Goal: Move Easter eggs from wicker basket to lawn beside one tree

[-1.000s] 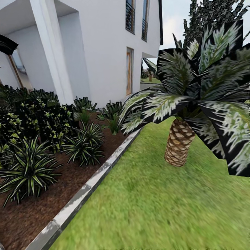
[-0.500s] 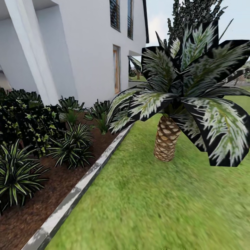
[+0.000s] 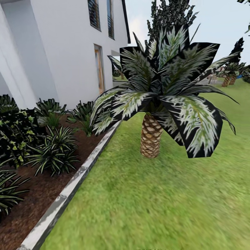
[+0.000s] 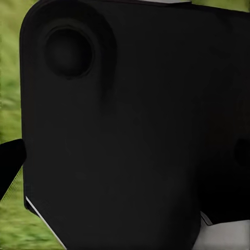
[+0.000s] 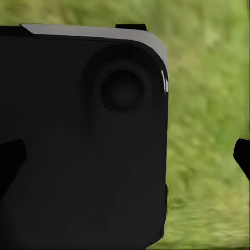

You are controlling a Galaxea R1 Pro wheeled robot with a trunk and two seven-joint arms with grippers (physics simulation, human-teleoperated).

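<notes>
Hand hidden, green grassy lawn (image 3: 166,201), scaly-trunked palm (image 3: 151,137)

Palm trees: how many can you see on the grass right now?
3. One big palm stands close by on the lawn beside the stone edging. Two small palms stand side by side far off, upper right. Fronds may hide others.

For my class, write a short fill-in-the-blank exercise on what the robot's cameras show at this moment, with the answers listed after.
1. The palm with the scaly trunk stands on the ____.
2. A grey stone edging separates the lawn from the planting bed of brown ____.
3. Behind the planting bed rises a ____ house.
4. In the right wrist view, the ground beyond the dark robot body is ____ grass.

Answers: lawn; soil; white; green
</notes>
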